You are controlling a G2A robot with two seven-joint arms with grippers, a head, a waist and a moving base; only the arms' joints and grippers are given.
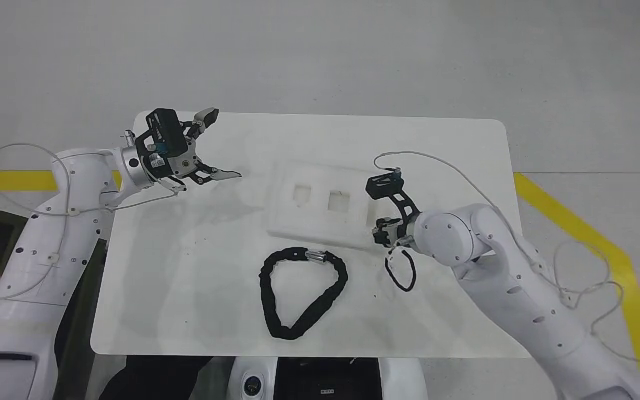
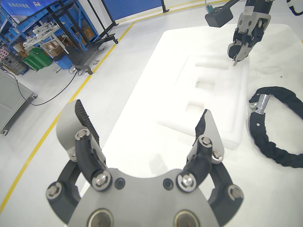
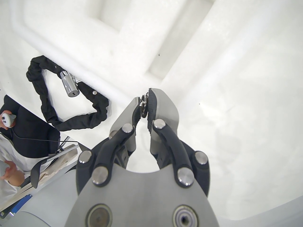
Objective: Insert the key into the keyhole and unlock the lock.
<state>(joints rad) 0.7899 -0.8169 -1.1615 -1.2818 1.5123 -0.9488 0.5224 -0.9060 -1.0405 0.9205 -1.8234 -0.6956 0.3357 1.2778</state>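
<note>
1. Top view, starting at your edge of the table (image 1: pixel 450 160): the chain lock (image 1: pixel 300 290) lies flat as a closed loop at about 6 o'clock from the table's middle. It's got a black sleeve all the way round. Its shiny cylinder (image 1: pixel 312 257) sits at the loop's 12 o'clock, just beside the foam tray (image 1: pixel 320 215).
2. Your right wrist view gives you the cylinder's end face, and the keyhole (image 3: pixel 74 93) is on it. The key's not in it yet.
3. Next out, your right gripper (image 3: pixel 143 100) is at roughly 2 o'clock from the loop, over the tray's 4 o'clock corner. The jaws are pinched together on the key (image 3: pixel 143 106), tips pointing down at the foam. Can't tell if the key touches the tray. It's apart from the cylinder either way.
4. The tray itself is a white foam block in the middle of the table, with a few rectangular pockets cut into it.
5. Farthest off, your left gripper (image 2: pixel 142 116) hangs at the table's 10 o'clock corner with the jaws spread wide and nothing in them, well apart from the tray and the lock.
</note>
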